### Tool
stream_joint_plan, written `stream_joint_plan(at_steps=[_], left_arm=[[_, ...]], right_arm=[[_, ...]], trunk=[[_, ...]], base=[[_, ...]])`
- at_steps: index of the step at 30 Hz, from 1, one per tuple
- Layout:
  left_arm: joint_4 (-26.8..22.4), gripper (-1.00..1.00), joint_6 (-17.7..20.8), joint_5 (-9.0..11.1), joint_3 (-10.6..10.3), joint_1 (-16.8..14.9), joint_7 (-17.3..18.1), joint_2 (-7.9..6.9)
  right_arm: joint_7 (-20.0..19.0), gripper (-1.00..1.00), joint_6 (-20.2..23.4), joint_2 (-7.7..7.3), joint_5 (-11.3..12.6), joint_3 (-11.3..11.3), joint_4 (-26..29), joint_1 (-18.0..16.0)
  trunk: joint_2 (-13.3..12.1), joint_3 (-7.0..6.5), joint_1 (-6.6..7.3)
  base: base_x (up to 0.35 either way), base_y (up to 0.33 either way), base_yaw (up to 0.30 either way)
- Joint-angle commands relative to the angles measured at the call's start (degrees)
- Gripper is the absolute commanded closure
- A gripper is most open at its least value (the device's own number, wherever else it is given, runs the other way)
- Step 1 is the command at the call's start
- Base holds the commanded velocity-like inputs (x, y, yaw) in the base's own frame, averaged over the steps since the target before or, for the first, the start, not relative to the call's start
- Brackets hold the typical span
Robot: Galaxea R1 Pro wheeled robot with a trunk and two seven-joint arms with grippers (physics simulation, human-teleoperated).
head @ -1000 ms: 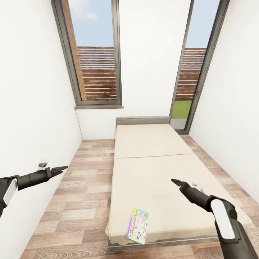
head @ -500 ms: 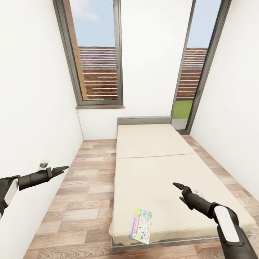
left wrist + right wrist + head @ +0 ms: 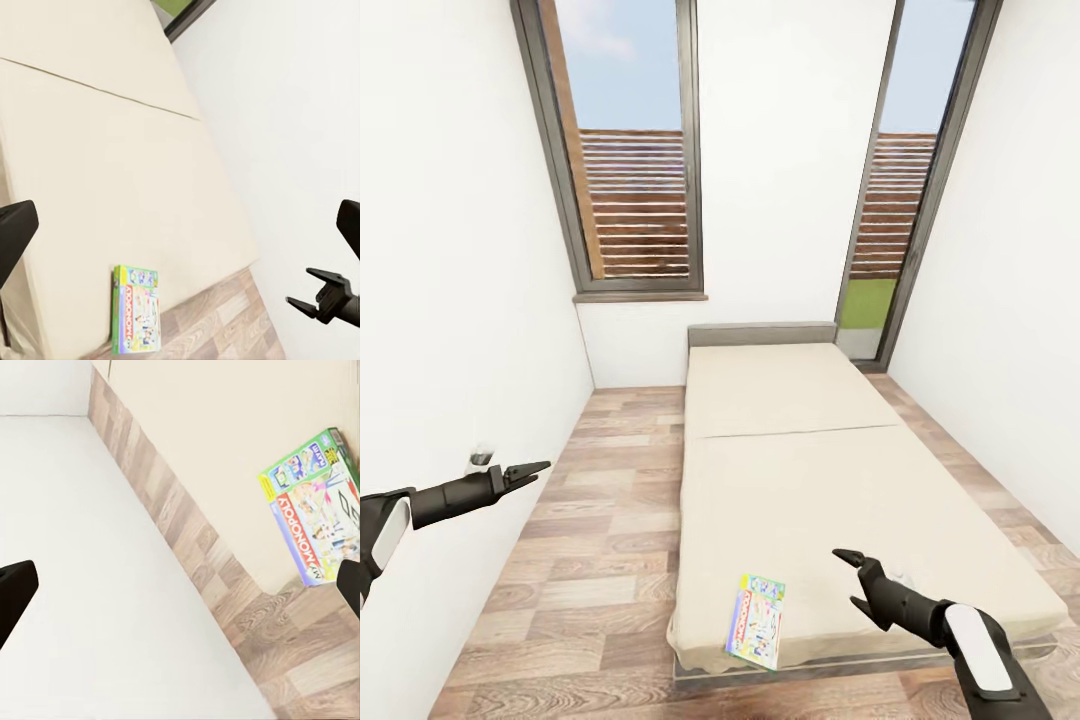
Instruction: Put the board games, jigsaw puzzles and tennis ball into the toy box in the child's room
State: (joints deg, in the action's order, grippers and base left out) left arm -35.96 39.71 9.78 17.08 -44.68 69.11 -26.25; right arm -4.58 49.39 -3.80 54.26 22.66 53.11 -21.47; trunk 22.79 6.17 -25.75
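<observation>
A green-and-pink Monopoly board game (image 3: 757, 620) lies flat on the beige bed (image 3: 790, 480), near its foot edge. It also shows in the left wrist view (image 3: 136, 309) and the right wrist view (image 3: 315, 514). My right gripper (image 3: 849, 577) hovers open just right of the game, low over the mattress, holding nothing; it shows too in the left wrist view (image 3: 321, 295). My left gripper (image 3: 528, 469) is open and empty, out over the floor to the left of the bed. The table, toy box, jigsaw puzzles and tennis ball are out of view.
White walls close in on both sides. A strip of wood-plank floor (image 3: 600, 520) runs along the bed's left. A tall window (image 3: 625, 150) and a glass door (image 3: 895, 200) stand at the far end behind the grey headboard (image 3: 760, 334).
My right arm has dropped lower and come back toward the bed's foot, and its fingers now show apart. The left arm has stayed put. The view has shifted slightly.
</observation>
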Motion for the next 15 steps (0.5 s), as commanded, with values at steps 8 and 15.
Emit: stream_joint_plan(at_steps=[8, 15], left_arm=[[0.0, -1.00, 0.6, 0.2, 0.0, 0.0, 0.2, 0.02], [0.0, -1.00, 0.8, 0.2, 0.1, 0.0, 2.0, -0.02]], right_arm=[[-0.5, -1.00, -3.4, 0.11, -0.2, 0.3, -5.2, -0.1], [-0.2, -1.00, -7.8, 0.03, -0.2, 0.3, -9.7, -0.1]], trunk=[[0.1, 0.13, -0.03], [0.1, 0.13, -0.03]], base=[[-0.003, 0.001, 0.000], [0.000, 0.000, 0.000]])
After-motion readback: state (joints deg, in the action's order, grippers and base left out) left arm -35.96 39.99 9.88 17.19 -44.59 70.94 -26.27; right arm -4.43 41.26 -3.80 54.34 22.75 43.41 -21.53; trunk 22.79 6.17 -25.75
